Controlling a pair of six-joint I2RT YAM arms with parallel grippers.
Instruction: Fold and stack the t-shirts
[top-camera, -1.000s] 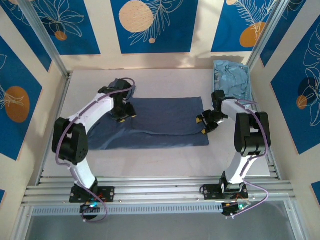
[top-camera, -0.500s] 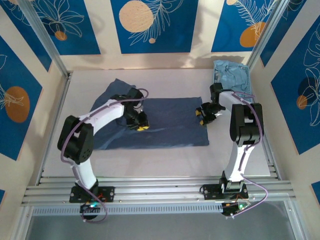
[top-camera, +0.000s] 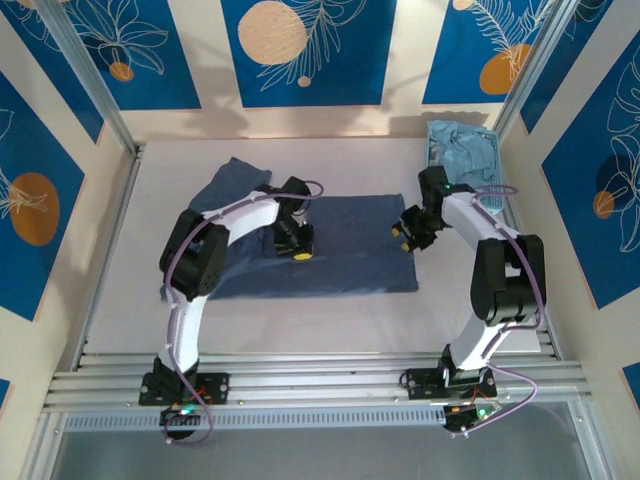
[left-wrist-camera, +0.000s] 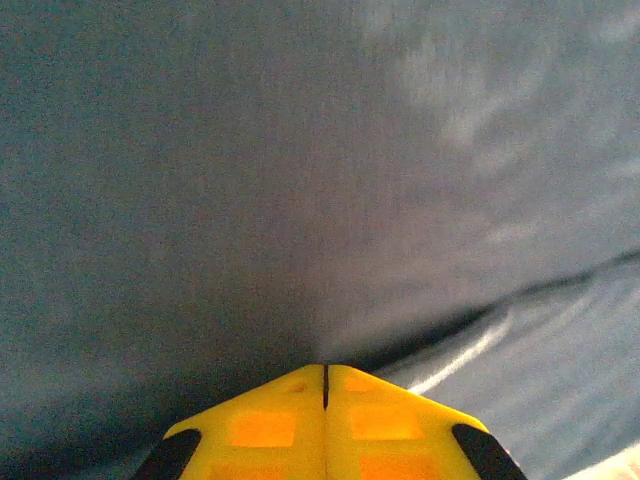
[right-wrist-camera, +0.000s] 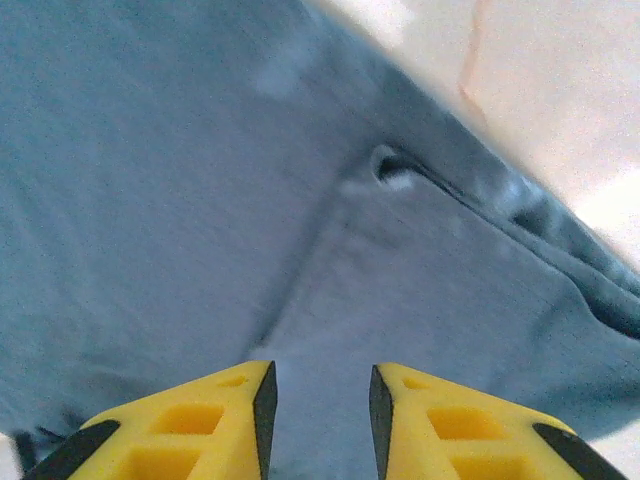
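I count one dark slate-blue t-shirt (top-camera: 340, 250), one table (top-camera: 300, 320), one pale blue basket (top-camera: 496, 172) holding a heap of pale sky-blue t-shirts (top-camera: 460, 158) whose number I can't make out, and two arms: one left gripper (top-camera: 299, 252), one right gripper (top-camera: 402, 235)

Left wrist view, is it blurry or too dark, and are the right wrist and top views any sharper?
Left wrist view: dim and smeared, the dark t-shirt has vague creases, though the yellow tips of the left gripper read clearly. Right wrist view: brighter, the cloth softly blurred, the table washed out pale at the upper right. Top external view: sharp and evenly lit.
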